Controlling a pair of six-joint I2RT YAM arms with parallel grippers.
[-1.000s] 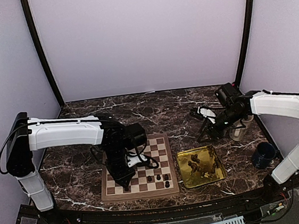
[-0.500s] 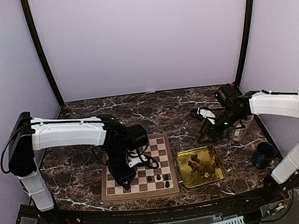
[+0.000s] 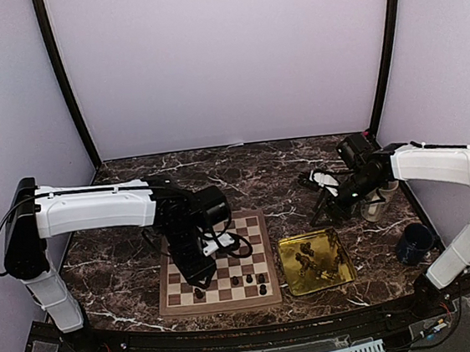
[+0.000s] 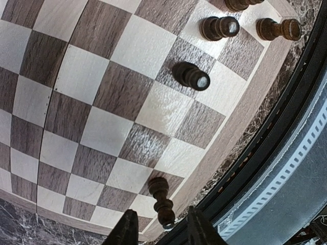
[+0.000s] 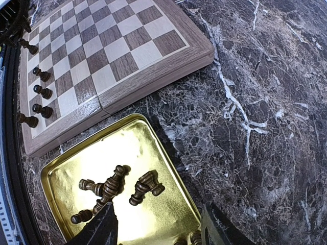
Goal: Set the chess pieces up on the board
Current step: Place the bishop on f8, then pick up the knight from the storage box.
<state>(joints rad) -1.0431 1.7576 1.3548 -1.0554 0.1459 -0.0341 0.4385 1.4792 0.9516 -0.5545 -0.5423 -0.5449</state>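
The left gripper [image 4: 162, 229] hangs low over the near edge of the board [image 4: 102, 107]. Its jaws are parted only a little. A piece [image 4: 161, 201] stands upright just off their tips, toward the near left corner, and neither finger seems to touch it. The narrow gap makes sense here: it is enough to leave the piece free without knocking it over. The steep, straight-down wrist suits a lift that clears it.

More pieces [image 4: 190, 75] stand along the same near edge toward the right corner. That fits filling the near rows square by square. Three of them sit a row further in, which may be a pawn or a slip; I cannot tell which.

The right gripper [image 5: 158, 219] hovers over the tray [image 5: 138, 118], which lies on the table just off the board's right edge. Its jaws are wide and hold nothing. The loose pieces [image 5: 104, 186] in the tray lie on their sides, some crossing one another. The wide spread probably gives room to straddle one of them. Waiting there also keeps this arm off the board while the other arm works over it.

Most of the board is bare, so by my reckoning the task is at an early stage.
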